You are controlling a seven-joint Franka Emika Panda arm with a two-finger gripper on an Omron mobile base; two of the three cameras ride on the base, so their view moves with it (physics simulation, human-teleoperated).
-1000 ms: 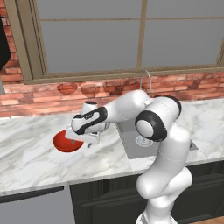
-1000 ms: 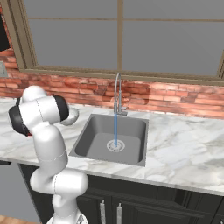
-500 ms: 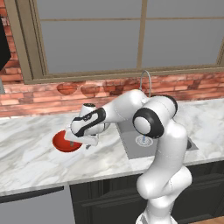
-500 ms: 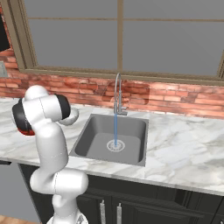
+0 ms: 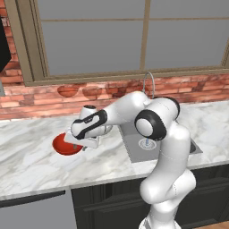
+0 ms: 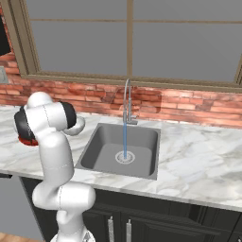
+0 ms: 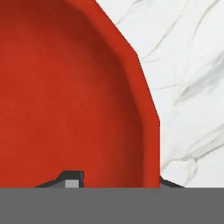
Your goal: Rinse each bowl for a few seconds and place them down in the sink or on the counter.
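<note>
- The red bowl sits on the white marble tabletop, well to the left of the sink, with the gripper low over its right edge.
- In the hand view the red bowl has its rim wall running between the two fingers: one finger stands inside the basin, the other just outside on the marble side.
- The fingers are at a middling gap astride that rim; whether they already pinch it the pictures do not settle.
- Judged by its look, the bowl is stiff, glossy and probably light; a smooth glazed wall is slippery, more so once wet under the tap.
- The rim is the sensible place to take hold: one finger inside, one outside, seated well down the wall so the shallow, sloping side does not squeeze out upward.
- Held at one edge, the bowl will want to hang and tilt, so a firm grip and a slow lift seem wise.
- Something pale shows just behind the forearm; its details are hard to make out.
- Water runs from the curved steel faucet down onto the drain, so the rinse spot is ready to the right.
</note>
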